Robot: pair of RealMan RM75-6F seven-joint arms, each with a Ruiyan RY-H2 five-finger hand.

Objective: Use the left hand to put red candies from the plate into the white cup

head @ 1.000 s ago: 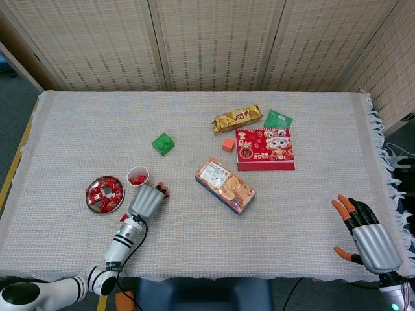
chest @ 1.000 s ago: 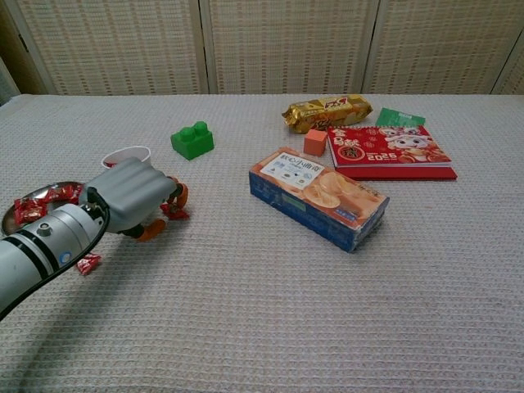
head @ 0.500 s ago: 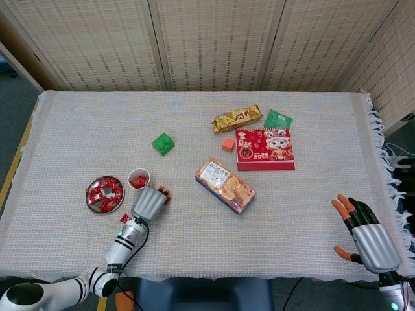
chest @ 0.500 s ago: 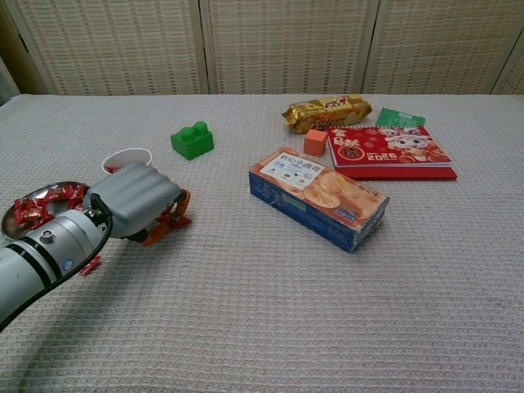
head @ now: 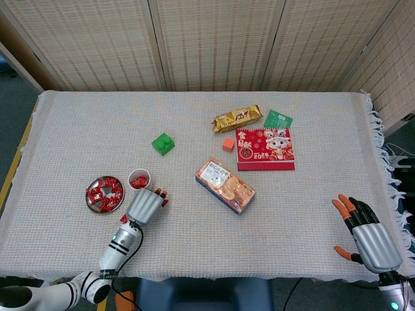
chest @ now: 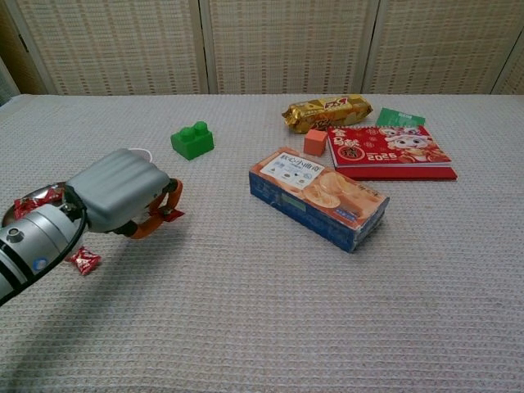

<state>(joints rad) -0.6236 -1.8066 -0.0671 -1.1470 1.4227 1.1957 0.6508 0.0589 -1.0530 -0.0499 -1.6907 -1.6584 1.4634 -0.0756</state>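
The metal plate [head: 94, 201] holds several red candies [head: 106, 192] at the table's front left; its edge [chest: 23, 199] peeks out behind my left arm in the chest view. Right of it stands the white cup [head: 139, 179] with red candy inside. My left hand [head: 144, 206] is down at the cloth just in front of the cup, its fingers curled, and pinches a red candy [chest: 171, 214] between fingertips and thumb. In the chest view the left hand [chest: 119, 191] hides nearly all of the cup. A loose red candy [chest: 83, 260] lies on the cloth beside the wrist. My right hand [head: 364, 237] rests open at the front right.
An orange-and-blue snack box [head: 224, 184] lies mid-table. Behind it are a green brick [head: 163, 143], a small orange cube [head: 227, 144], a red booklet [head: 264, 148], a gold snack pack [head: 237, 118] and a green packet [head: 277, 118]. The table's front edge runs close below both hands.
My left hand has drawn back from the cup toward the front edge and risen a little, fingers still curled around the candy. The right hand has not moved.
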